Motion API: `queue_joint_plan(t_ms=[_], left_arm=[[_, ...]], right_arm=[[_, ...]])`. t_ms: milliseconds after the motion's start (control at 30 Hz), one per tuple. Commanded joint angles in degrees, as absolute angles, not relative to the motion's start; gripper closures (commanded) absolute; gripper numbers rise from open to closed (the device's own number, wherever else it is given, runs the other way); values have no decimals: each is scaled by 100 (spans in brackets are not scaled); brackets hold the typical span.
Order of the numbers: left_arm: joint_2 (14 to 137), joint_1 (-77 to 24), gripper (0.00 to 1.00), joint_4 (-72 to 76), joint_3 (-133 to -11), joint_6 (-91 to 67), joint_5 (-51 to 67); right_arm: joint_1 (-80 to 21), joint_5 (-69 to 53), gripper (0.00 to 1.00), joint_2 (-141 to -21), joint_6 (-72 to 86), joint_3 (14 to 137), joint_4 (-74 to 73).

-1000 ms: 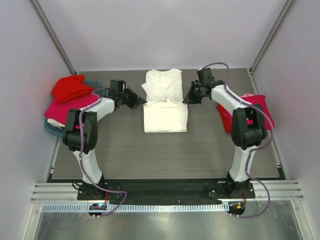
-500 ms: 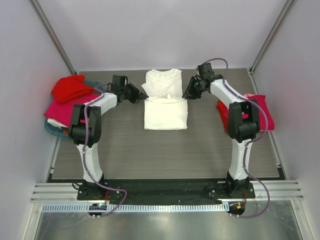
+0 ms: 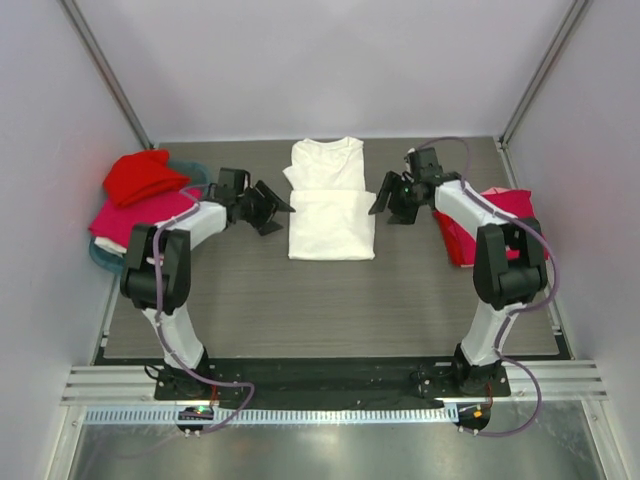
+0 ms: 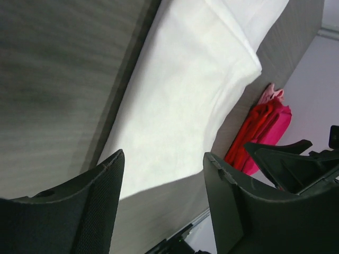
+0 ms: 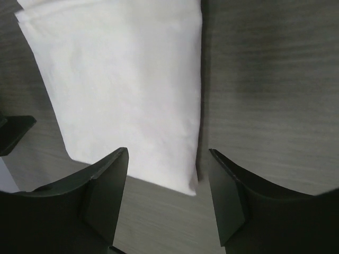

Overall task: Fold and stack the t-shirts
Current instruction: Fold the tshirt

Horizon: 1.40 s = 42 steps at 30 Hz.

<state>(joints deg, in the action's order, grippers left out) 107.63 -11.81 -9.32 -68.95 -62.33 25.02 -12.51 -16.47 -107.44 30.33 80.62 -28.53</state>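
Overhead view: bright, even, diffuse light; sharp throughout; soft shadows beneath the arms (image 3: 160,265). White tee (image 3: 330,225) nearly washed out. Metal strip (image 3: 320,455) shows mild sheen. Wrist views: dimmer, table (image 4: 53,79) grain blurred, near fingers (image 5: 106,196) dark, soft.

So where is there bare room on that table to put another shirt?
Best: the bare table in front of the white t-shirt, toward the near edge. Crowded: left edge with the basket pile, right edge with the red-pink pile.
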Motion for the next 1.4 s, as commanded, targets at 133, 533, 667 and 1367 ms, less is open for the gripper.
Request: queue_joint_plan(t_ms=[133,533,667,1367], left_arm=[[9379,-1520,42,-967,-5573,-5705,2215],[9422,-1635,48,-783,-4834,-5520,2197],[9553,-1679,50,-686,-4781,-5520,2206],[10125,-1775,64,-290,-4931,-5563,1934]], right_arm=[[-1248,-2249,44,-9642,3181,6103,-1811],[-1547,-2567,52,-9958,3287,5388,-1108],[-1547,-2488,61,-10072,3296,5414,-1055],[-1564,-2584,99,-10160,3190,5528,-1072]])
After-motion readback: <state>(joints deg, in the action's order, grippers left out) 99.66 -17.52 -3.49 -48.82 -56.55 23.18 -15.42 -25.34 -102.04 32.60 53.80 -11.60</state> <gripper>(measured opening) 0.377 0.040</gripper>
